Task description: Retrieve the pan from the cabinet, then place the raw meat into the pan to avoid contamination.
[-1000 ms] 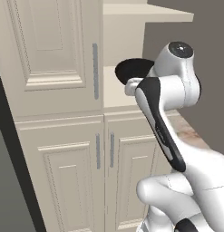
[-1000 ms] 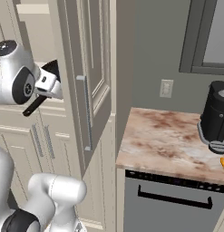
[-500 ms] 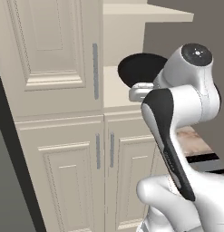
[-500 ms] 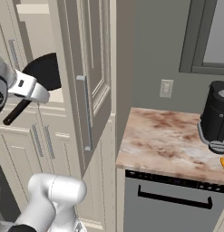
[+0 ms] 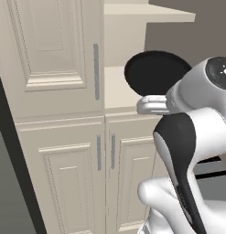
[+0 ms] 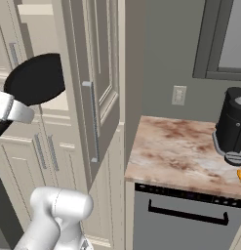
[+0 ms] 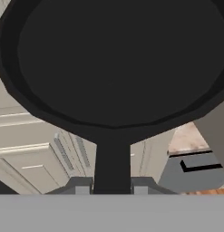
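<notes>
The black pan hangs in the air in front of the open shelf of the cream cabinet. My gripper is shut on its handle just below the round body. From the right base view the pan is left of the swung-open upper door, with the gripper under it and the handle running down-left. In the hand view the pan looms large, and its handle sits clamped between the fingertips of the gripper. The raw meat lies at the counter's far right edge.
The open upper cabinet door juts out between the pan and the marble counter. A dark coffee machine stands at the counter's right end. A grey dishwasher front is below the counter. The lower cabinet doors are shut.
The arm has swung round with the pan held, carrying it a little away from the shelf; the arm's large joint has moved right in the left base view.
</notes>
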Robot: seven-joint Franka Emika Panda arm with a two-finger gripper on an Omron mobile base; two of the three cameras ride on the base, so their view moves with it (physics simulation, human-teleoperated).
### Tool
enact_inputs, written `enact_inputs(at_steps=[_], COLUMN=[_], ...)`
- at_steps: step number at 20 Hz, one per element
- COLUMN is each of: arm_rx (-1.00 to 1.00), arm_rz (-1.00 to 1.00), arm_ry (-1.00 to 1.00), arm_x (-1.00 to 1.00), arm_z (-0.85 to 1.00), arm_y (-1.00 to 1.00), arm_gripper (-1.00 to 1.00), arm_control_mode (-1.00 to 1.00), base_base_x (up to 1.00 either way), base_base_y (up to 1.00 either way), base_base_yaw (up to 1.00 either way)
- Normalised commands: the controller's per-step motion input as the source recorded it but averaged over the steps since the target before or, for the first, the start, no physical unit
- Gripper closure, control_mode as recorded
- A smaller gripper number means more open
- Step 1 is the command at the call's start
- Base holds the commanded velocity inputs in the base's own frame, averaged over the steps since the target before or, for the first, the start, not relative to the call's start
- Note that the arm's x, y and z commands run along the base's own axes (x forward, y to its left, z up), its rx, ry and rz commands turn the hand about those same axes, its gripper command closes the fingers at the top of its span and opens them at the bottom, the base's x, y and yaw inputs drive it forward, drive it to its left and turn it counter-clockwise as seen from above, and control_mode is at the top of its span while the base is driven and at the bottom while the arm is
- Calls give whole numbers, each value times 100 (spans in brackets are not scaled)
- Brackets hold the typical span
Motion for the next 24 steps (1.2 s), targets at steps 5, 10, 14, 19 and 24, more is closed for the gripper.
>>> enact_inputs(at_steps=[5, 10, 14, 19, 24], arm_rx=[-3, -1, 0, 0, 0], arm_rz=[0, -2, -3, -3, -1], arm_ry=[1, 0, 0, -2, -1], arm_x=[-49, -47, -51, -36, -16], arm_z=[-7, 4, 11, 2, 0], arm_y=[8, 2, 0, 0, 0], arm_gripper=[100, 100, 100, 100, 100], arm_control_mode=[-100, -100, -100, -100, -100], base_base_x=[0, 0, 0, 0, 0], base_base_y=[0, 0, 0, 0, 0], base_base_yaw=[0, 0, 0, 0, 0])
